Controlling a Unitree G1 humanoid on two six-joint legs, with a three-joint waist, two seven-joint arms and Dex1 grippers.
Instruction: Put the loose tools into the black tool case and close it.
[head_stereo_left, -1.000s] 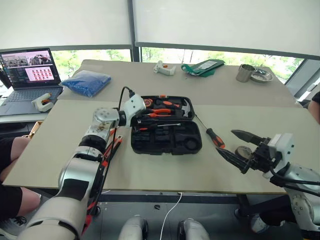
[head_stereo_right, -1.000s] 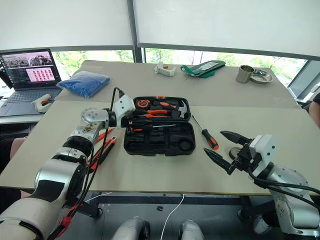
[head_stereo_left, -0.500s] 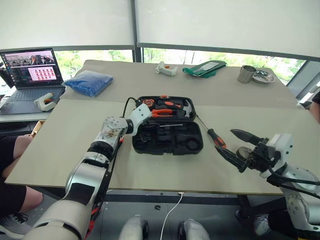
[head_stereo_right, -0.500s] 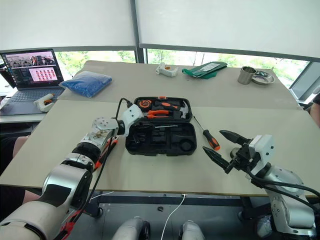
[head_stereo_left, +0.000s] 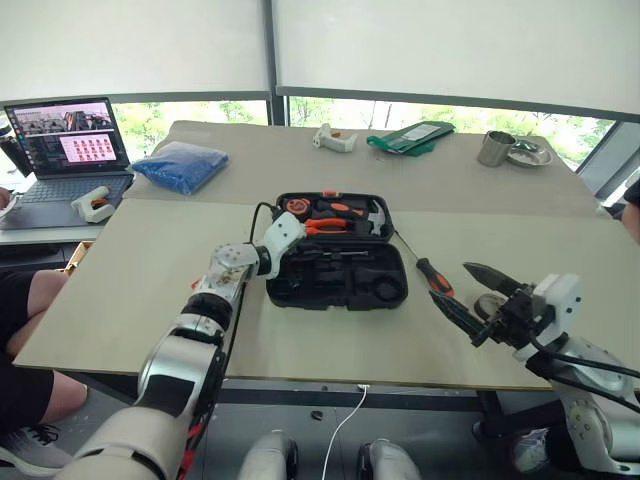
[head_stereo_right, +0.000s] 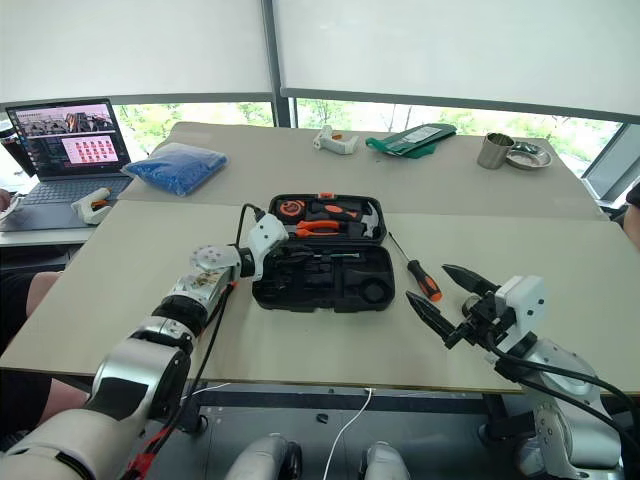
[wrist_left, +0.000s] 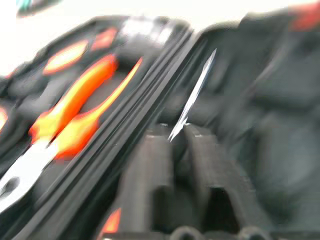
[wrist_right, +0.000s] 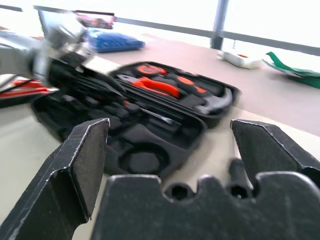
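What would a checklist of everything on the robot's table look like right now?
Surface: beige table, two tops pushed together.
Job's things: black tool case open; orange-and-black screwdriver loose beside it.
Clutter: blue bag, green pouch, metal cup.
Grippers: left gripper at the case's edge, fingers hidden; right gripper open, holding nothing.
Cables: black cable on the left wrist.
Surroundings: laptop, windows behind.

Black tool case (head_stereo_left: 340, 280), orange-handled tools in the half beyond the left gripper (head_stereo_left: 290, 252). Orange-and-black screwdriver (head_stereo_left: 430, 274) ahead of the black-fingered right gripper (head_stereo_left: 470, 297); small grey tape roll (head_stereo_left: 487, 304) just beside that gripper. Further off, blue bag (head_stereo_left: 180, 164) on beige table (head_stereo_left: 120, 290), green pouch (head_stereo_left: 410, 136).
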